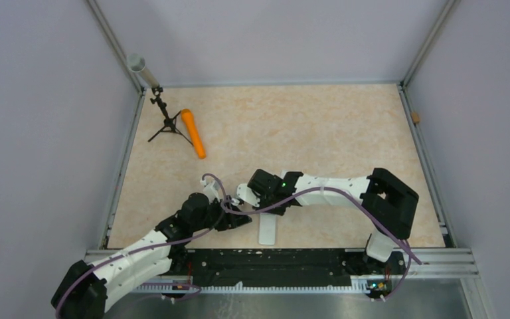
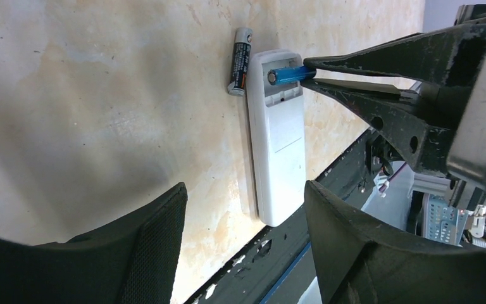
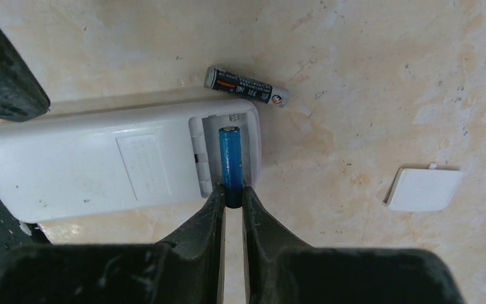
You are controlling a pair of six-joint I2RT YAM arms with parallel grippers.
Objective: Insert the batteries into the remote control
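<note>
The white remote control lies back-up near the table's front edge, its battery recess uncovered. My right gripper is shut on the near end of the blue battery, whose far end sits in the recess. The dark battery lies loose on the table, right beside the remote's recess end. My left gripper stands open just off the remote's long side, holding nothing, close beside the right gripper.
The white battery cover lies on the table beyond the remote's recess end. An orange cylinder and a small black tripod stand at the back left. The black front rail runs just below the remote.
</note>
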